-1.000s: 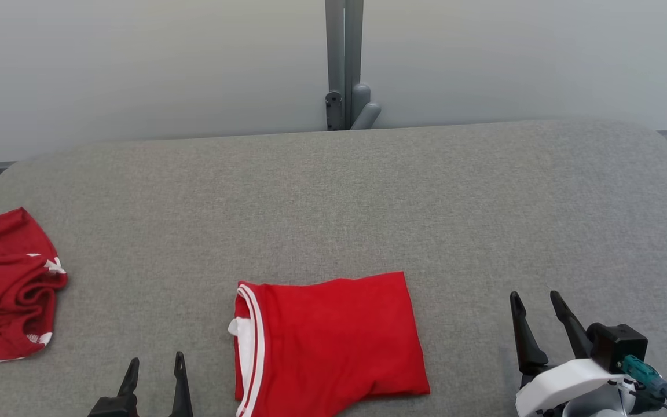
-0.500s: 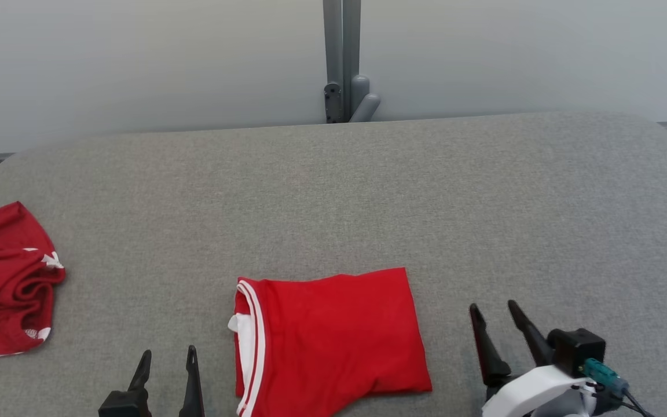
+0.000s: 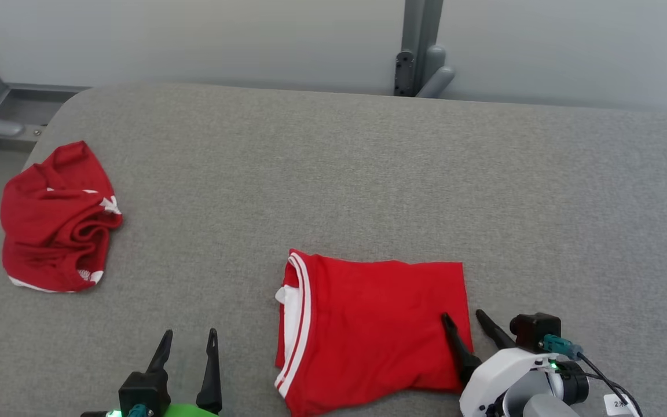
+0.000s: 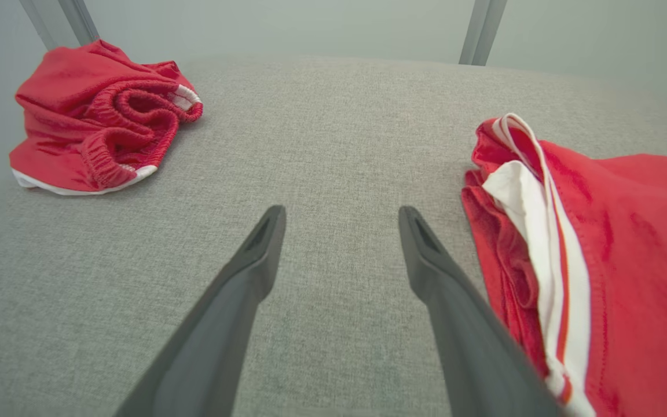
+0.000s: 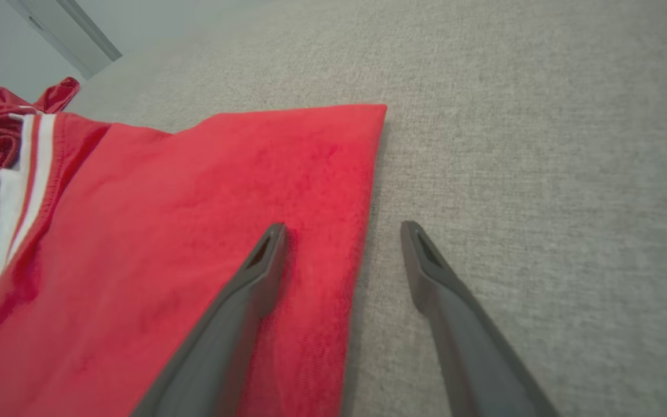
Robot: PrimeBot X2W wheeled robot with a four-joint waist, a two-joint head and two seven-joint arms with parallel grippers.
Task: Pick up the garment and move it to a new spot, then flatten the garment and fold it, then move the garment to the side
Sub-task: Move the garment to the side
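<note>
Two red cloths lie on the grey table (image 3: 333, 174). The garment (image 3: 368, 330) is folded into a rough rectangle and lies flat on the fabric top, near the front edge and a little right of the middle in the head view. Its left end shows a white panel and two thin white stripes running along the fold. Its right end is a plain, straight edge. The heap (image 3: 55, 223) is crumpled, with a gathered waistband and white trim. It lies well apart from the garment, at the table's left end near the rounded far corner.

The right gripper (image 3: 461, 314) is at the garment's right end, with its jaws spread wide and nothing held. It straddles the plain edge: one finger (image 5: 241, 301) lies over the red cloth just inside that edge, and the other (image 5: 455, 313) lies over bare table just beside it. Both point toward the far side. I cannot tell whether either tip touches down.

The left gripper (image 3: 190, 333) is low at the front, left of the garment's striped end and apart from it in the head view. Its jaws are spread too, with only bare table between them. Its fingers point away from the robot, between the heap and the garment.

Behind the table stands a pale wall with a grey post (image 3: 420, 40) rising against it, right of the middle.
</note>
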